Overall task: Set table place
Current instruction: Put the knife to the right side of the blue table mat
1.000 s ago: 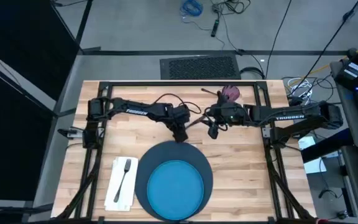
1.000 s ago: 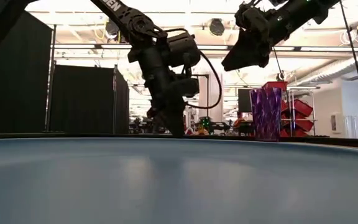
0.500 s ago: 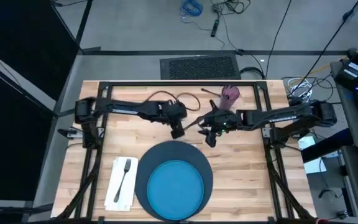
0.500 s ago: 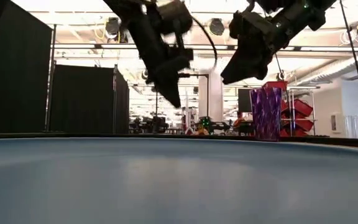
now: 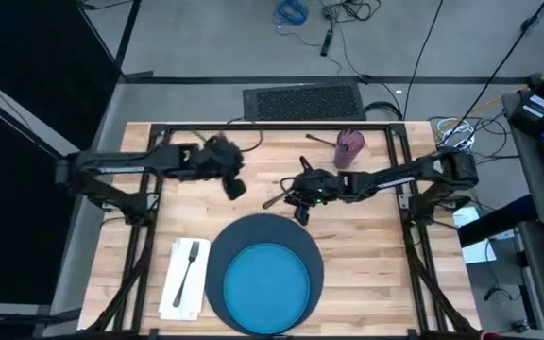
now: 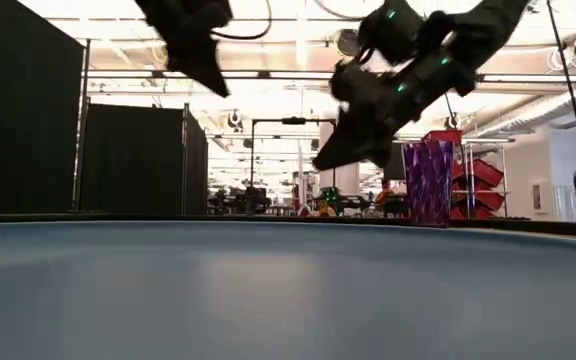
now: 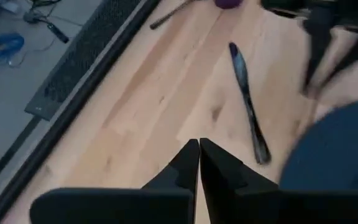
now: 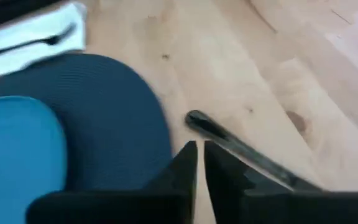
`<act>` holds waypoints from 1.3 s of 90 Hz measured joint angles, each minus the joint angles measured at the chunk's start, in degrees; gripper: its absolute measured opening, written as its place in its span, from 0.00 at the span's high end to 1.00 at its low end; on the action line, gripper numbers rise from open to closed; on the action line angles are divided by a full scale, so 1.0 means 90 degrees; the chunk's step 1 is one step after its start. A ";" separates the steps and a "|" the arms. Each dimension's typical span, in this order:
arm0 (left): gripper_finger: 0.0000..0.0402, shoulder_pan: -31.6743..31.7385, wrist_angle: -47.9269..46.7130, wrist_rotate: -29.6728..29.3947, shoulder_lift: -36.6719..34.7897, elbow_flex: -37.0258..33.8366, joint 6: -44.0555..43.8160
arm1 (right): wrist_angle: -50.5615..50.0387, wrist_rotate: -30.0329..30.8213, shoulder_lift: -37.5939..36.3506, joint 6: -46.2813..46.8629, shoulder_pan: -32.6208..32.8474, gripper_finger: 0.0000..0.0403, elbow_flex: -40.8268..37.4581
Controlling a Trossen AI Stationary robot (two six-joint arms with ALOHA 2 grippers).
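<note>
The navy mat (image 5: 253,236) lies at the table's near edge with the blue plate (image 5: 267,288) on it. Left of the mat, the fork (image 5: 189,269) lies on the white napkin (image 5: 183,279). The knife (image 7: 247,99) lies flat on the wood just beyond the mat's far edge. At the far side, the purple cup (image 5: 349,146) stands upright, with a spoon (image 5: 319,139) beside it. My right gripper (image 8: 199,155) is shut and hovers over the knife near the mat's rim. My left gripper (image 7: 199,155) is shut and raised, left of the knife.
The black frame's rails (image 5: 140,236) run along the table's left and right sides. There is bare wood (image 5: 376,246) to the right of the mat. In the low view the plate's rim (image 6: 288,290) fills the foreground.
My left gripper has risen from the table by the mat's far edge and drawn back toward the table's left edge. My right gripper has moved toward the left and near edges and come down over the knife. The knife, mat and cup stay put.
</note>
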 joint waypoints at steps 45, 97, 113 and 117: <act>1.00 -0.0199 0.0971 0.0140 -0.0743 -0.1271 -0.0470 | -0.1932 0.0062 0.2433 -0.0300 -0.0189 1.00 0.2654; 1.00 -0.0442 0.0939 0.0238 -0.0743 -0.1269 -0.0348 | -0.4789 0.0092 0.2141 0.0124 0.0275 1.00 0.2985; 1.00 -0.0544 0.0929 0.0238 -0.0743 -0.1269 -0.0304 | -0.5502 0.0588 0.2052 0.0443 0.0692 1.00 0.2976; 1.00 -0.0560 0.0930 0.0238 -0.0743 -0.1269 -0.0294 | -0.5480 0.0810 0.2052 0.0461 0.0719 1.00 0.2975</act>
